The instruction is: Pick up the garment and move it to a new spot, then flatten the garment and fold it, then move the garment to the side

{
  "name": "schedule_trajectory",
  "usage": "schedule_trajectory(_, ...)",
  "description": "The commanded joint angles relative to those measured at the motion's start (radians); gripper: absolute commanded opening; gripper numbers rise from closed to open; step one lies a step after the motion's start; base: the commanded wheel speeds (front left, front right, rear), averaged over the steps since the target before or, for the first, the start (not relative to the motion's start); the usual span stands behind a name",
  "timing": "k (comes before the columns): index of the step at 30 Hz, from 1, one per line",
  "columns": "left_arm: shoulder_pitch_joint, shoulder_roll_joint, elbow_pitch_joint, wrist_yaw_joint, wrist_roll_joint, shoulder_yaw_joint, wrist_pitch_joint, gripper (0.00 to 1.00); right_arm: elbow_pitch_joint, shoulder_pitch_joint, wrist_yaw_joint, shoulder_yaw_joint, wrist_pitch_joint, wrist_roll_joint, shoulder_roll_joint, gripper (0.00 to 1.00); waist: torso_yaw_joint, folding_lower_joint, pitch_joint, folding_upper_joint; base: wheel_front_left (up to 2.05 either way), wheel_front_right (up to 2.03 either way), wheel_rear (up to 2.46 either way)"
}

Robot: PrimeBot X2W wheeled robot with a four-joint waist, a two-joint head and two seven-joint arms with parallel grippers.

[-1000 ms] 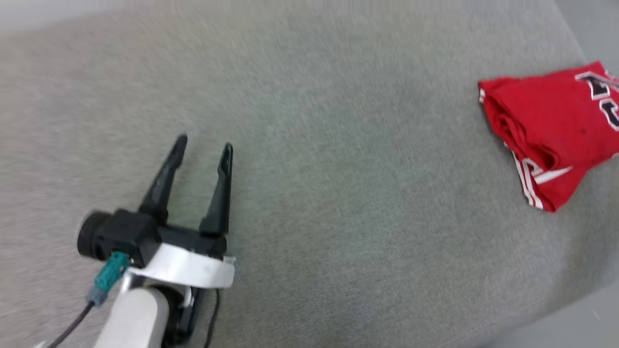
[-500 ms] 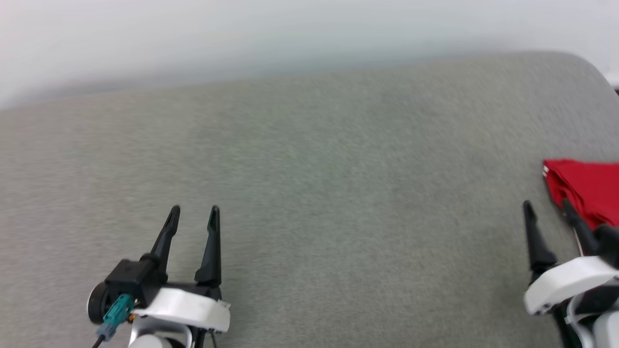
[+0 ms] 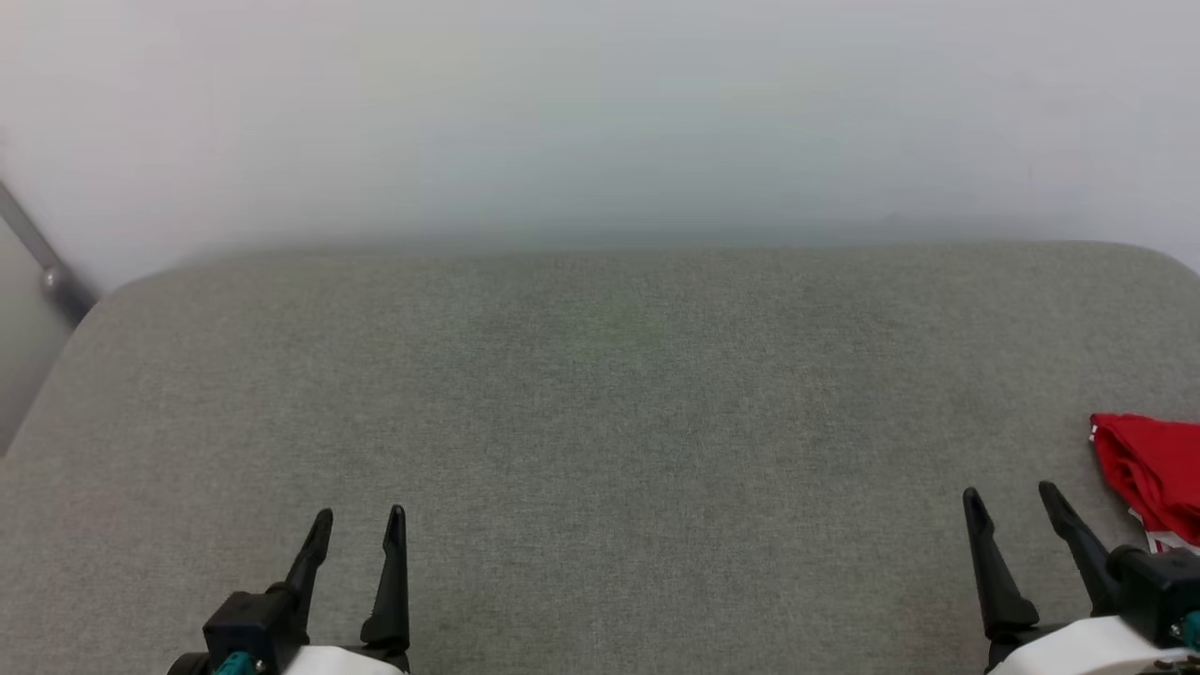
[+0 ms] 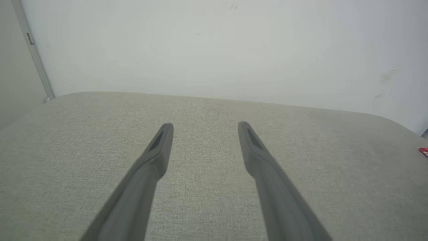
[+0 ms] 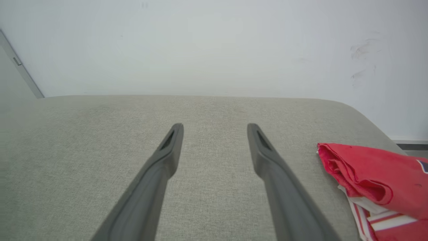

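Note:
The garment (image 3: 1151, 473), a folded red jersey with red-and-white striped trim, lies at the right edge of the grey cushioned surface (image 3: 609, 422). In the right wrist view the garment (image 5: 374, 180) sits to the right of my fingers, apart from them. A red sliver of the garment (image 4: 424, 151) shows at the far right of the left wrist view. My right gripper (image 3: 1012, 495) stands open just left of the garment, holding nothing. My left gripper (image 3: 359, 518) is open at the lower left, far from the garment, over bare fabric.
A pale wall (image 3: 600, 112) rises directly behind the surface. A grey metal bar (image 3: 42, 258) slants at the far left beside the surface's rounded corner. The surface's right end curves off near the garment.
The head camera has tilted up and swung left, so the wall came into view and the garment slid to the right edge. The right gripper has come into view. Both grippers stay open.

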Motion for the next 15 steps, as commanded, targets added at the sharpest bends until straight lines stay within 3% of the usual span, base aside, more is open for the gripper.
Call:
schedule_trajectory(1,0.012,-0.002,0.005,-0.002,0.003,-0.003,-0.002,1.0,-0.025,0.025,-0.001,0.006,0.009,-0.008,0.009,1.0,0.003,0.0003,-0.007,0.0,0.0,0.0,0.0)
schedule_trajectory(15,0.0,0.002,0.018,0.007,0.005,-0.006,-0.004,1.0,-0.07,0.028,-0.001,0.025,0.04,-0.006,0.02,1.0,-0.002,0.0003,-0.009,0.0,0.0,0.0,0.0)
